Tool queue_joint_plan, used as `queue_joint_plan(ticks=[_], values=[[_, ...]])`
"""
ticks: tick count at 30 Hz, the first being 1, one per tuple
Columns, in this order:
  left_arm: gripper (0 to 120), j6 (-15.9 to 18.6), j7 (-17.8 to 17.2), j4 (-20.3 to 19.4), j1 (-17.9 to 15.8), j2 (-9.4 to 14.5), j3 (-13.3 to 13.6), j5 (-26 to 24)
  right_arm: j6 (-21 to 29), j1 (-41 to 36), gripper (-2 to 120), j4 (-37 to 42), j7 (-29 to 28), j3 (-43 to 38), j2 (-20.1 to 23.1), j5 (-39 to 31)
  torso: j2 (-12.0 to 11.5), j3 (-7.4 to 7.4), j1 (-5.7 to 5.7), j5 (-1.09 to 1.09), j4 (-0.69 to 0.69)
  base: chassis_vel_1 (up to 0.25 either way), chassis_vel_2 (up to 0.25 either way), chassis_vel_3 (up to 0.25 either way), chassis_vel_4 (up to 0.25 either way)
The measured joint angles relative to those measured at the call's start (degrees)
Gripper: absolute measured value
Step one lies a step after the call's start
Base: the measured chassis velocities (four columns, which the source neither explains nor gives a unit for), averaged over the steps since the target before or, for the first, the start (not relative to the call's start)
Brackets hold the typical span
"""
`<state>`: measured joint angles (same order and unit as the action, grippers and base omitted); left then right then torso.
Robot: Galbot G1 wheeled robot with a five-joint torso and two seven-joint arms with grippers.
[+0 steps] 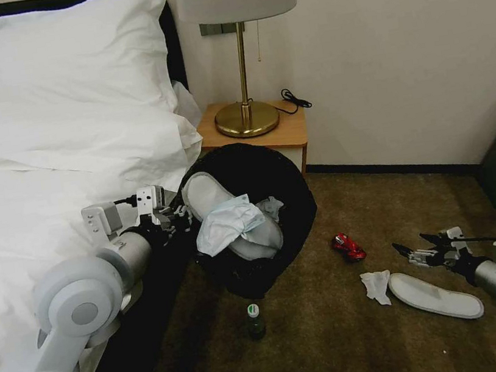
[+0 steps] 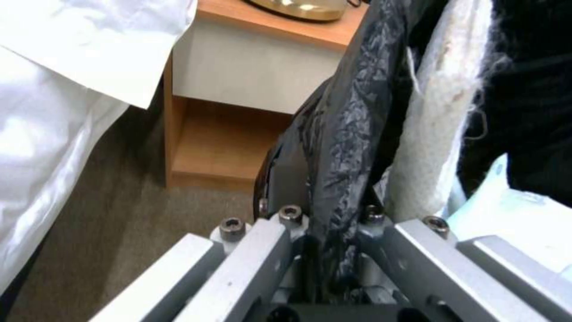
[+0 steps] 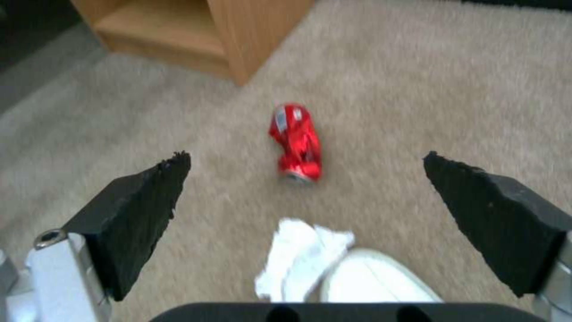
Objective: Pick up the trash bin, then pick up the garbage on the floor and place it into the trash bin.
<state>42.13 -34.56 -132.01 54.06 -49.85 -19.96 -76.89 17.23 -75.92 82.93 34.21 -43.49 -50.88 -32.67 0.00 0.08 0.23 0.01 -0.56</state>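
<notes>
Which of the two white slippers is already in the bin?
The slipper under the blue-white mask, inside the trash bin; the other slipper lies on the carpet.

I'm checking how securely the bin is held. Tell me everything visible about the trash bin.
The trash bin is round, black and lined with a crinkled black bag. It is lifted off the carpet and tipped, mouth facing the head camera. The left tool is clamped on its rim beside the bed. Inside lie a white slipper and a pale blue face mask.
</notes>
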Motion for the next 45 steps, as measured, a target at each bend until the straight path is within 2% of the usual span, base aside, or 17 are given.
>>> queue_joint_plan(ticks=[3,14,20,25,38,45], values=[[1,0.0,0.1,0.4,-0.3,-0.1,0.0,0.0,-0.7,1.0,100,-4.2,2.3,0.5,1.4,0.5,0.0,0.00,0.00,0.01,0.00,0.000,0.000,0.000,0.000],[1,0.0,0.5,0.6,-0.9,0.0,0.2,-0.1,-0.9,2.8,100,-12.4,4.3,1.0,2.1,1.7,0.0,0.00,0.00,-0.01,0.00,0.000,0.000,0.000,0.000],[1,0.0,0.6,0.4,-0.6,0.2,0.3,-0.2,-1.5,6.0,100,-19.2,4.7,2.3,0.8,4.0,0.0,0.00,0.00,-0.01,-0.02,0.000,0.000,0.000,0.000],[1,0.0,0.5,0.1,-0.4,0.2,0.5,-0.2,-4.3,9.7,100,-25.6,4.5,3.6,-0.8,5.4,0.0,0.00,0.00,0.00,-0.01,0.000,0.000,0.000,0.000],[1,0.0,1.0,-0.1,-0.1,0.6,0.7,0.3,-5.8,15.8,100,-32.5,3.4,6.3,-2.6,6.4,0.0,0.00,0.00,-0.02,0.01,0.000,0.000,0.000,0.000],[1,0.0,1.3,0.2,-0.5,0.8,0.6,0.2,-5.8,17.4,100,-35.7,1.8,6.9,-4.5,9.6,0.0,0.00,0.00,-0.02,0.01,0.000,0.000,0.000,0.000]])
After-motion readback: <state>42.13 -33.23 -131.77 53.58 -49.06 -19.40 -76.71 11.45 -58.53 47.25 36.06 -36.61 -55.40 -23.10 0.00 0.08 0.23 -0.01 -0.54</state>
